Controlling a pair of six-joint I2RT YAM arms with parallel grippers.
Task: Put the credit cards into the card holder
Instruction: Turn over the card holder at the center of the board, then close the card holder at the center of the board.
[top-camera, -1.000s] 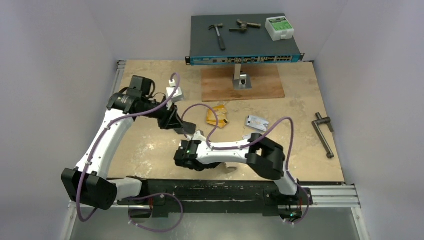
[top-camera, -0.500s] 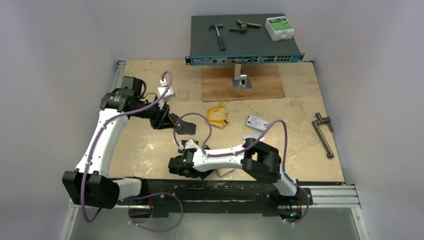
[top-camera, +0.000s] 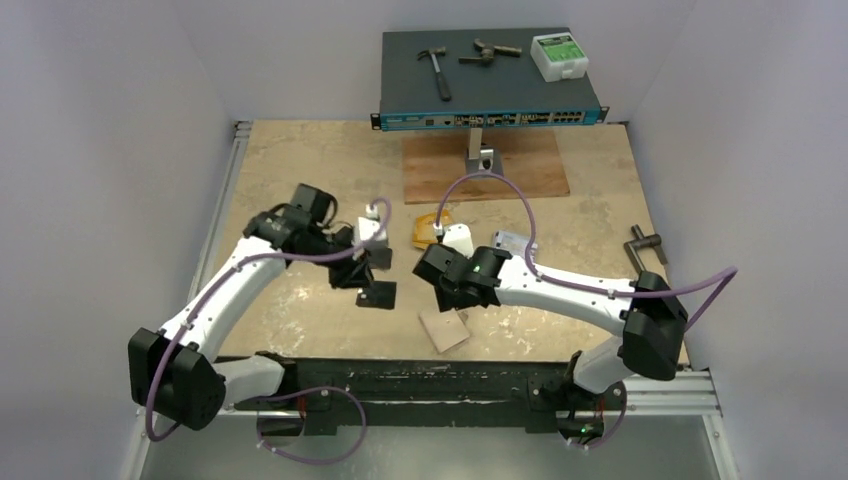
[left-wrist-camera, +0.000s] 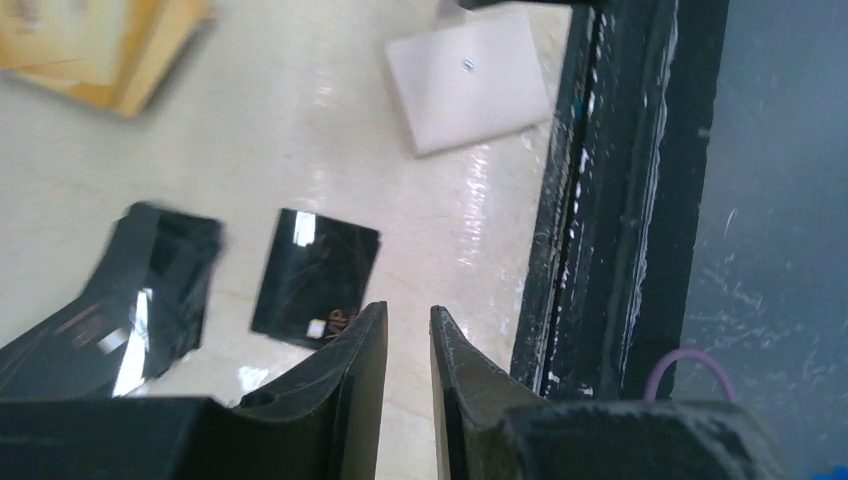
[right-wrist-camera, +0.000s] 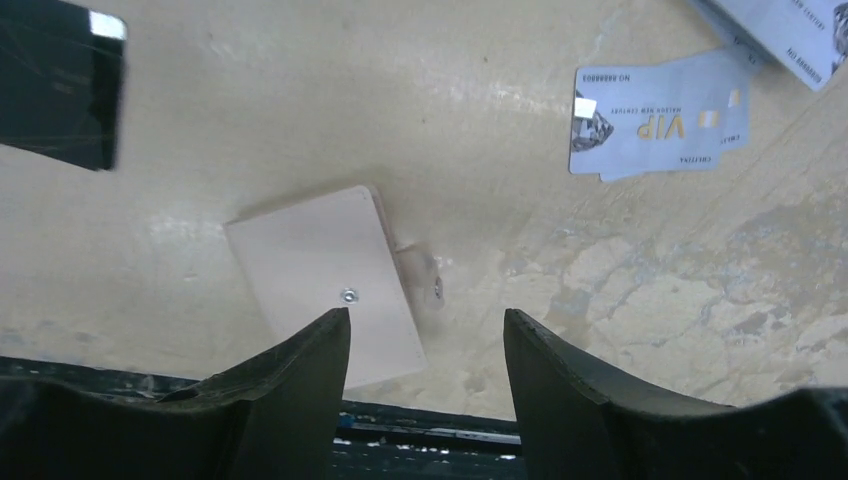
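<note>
- Beige worktop (right-wrist-camera: 600, 300) is carrying the card holder (right-wrist-camera: 325, 285), lying slantwise just beneath the nearer right gripper (right-wrist-camera: 425, 325).
- Its fingers (right-wrist-camera: 300, 380) are gaping, empty; the left gripper (left-wrist-camera: 408, 318) is standing barely apart, empty.

In the left wrist view the orange-gold plastic cards (left-wrist-camera: 90, 50) are blurred and cut off by the top-left corner — the fanned black cards are smeared too. In the right wrist view the silvery blue-grey cards (right-wrist-camera: 790, 25) run off the top-right edge, and a finger of the right end effector (right-wrist-camera: 425, 315) hides the near corner of the pale tan leather-like card holder (right-wrist-camera: 320, 270).
</note>
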